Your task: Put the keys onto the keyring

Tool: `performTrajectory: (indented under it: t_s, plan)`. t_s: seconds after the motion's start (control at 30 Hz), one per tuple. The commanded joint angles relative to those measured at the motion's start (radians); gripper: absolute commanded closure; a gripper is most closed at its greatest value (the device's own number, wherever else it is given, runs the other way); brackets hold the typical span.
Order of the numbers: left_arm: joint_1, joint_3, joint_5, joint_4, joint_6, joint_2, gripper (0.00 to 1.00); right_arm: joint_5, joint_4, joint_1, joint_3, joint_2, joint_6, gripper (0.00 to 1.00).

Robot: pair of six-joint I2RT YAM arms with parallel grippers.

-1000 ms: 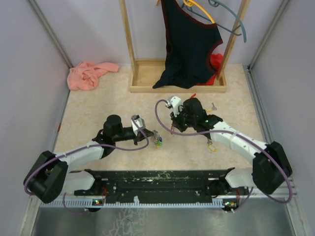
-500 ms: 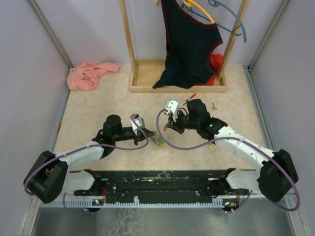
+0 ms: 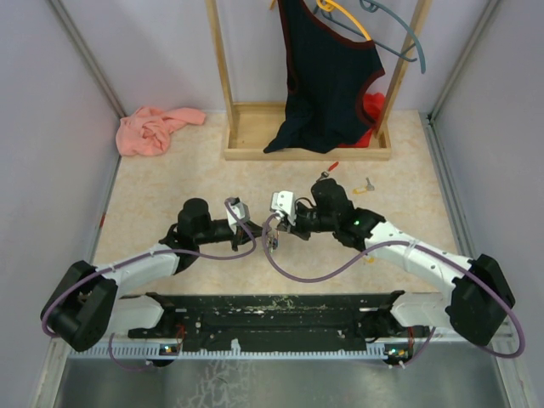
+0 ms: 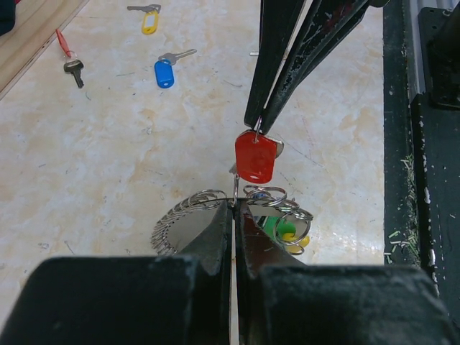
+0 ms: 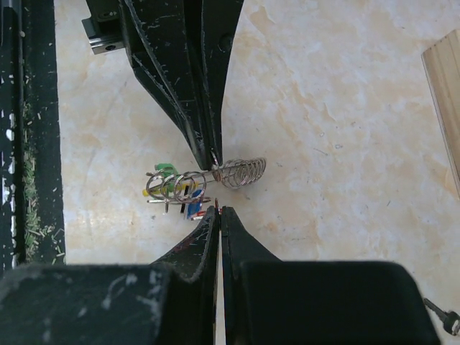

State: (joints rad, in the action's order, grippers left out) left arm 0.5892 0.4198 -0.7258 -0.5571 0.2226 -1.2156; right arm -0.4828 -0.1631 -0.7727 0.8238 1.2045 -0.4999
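Centrally, two grippers meet tip to tip over the table (image 4: 108, 144), left gripper (image 4: 233, 210) clamped on the one coiled keyring (image 4: 180, 219), right gripper (image 4: 256, 128) pinching one red-headed key (image 4: 255, 157) just above it, three loose keys lying well apart beyond: blue key (image 4: 165, 72), yellow key (image 4: 148, 20), dark-headed key (image 4: 73, 70).

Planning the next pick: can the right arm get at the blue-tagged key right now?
Probably not yet. The right gripper is shut on the red-tagged key by the keyring, so its jaws are taken. The blue-tagged key itself lies uncovered on the table.
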Motion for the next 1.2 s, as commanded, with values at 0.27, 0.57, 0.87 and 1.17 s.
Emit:
performTrajectory:
  t_s: [0.27,0.57,0.87,1.17]
  plan:
    - [0.001,-0.011,-0.057,-0.077,-0.002,0.000,0.99,0.009,0.076,-0.025,0.000,0.018,-0.058,1.00]
    - [0.000,-0.023,-0.070,-0.104,0.007,-0.018,0.99,0.007,0.089,-0.037,0.006,0.048,-0.060,1.00]
    - [0.000,-0.024,-0.071,-0.107,0.005,-0.019,0.99,0.006,0.067,-0.048,0.012,0.063,-0.069,1.00]
    - [0.000,-0.026,-0.073,-0.110,0.004,-0.016,0.99,0.025,0.073,-0.054,0.011,0.072,-0.071,1.00]
